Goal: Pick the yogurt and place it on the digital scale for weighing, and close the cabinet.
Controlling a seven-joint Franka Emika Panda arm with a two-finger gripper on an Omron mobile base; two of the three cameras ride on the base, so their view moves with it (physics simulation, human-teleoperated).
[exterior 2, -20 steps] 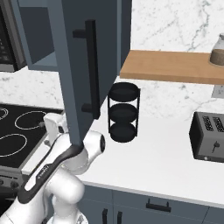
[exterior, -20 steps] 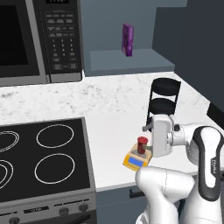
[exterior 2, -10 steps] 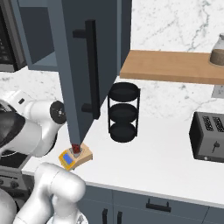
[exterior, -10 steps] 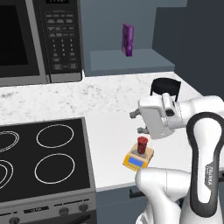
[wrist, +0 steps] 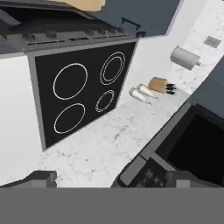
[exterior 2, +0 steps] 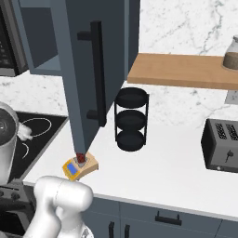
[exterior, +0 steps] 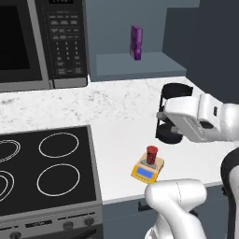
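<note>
Kitchen: stove (exterior: 44, 172), microwave (exterior: 42, 44), toaster (exterior 2: 222, 145).

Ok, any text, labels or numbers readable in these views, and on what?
Nothing reads clearly.
Microwave keypad: button marks, too blurred to read.
Scale blue display: blank or too small to tell.
Purple box: no legible label.
Toaster: no visible lettering.

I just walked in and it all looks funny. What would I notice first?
Probably the big blue-grey cabinet door hanging wide open over the white counter. Right under its corner sits a small dark-red yogurt on the little orange digital scale, near the counter's front edge beside the black stove. A purple box stands alone on the cabinet's shelf.
</note>
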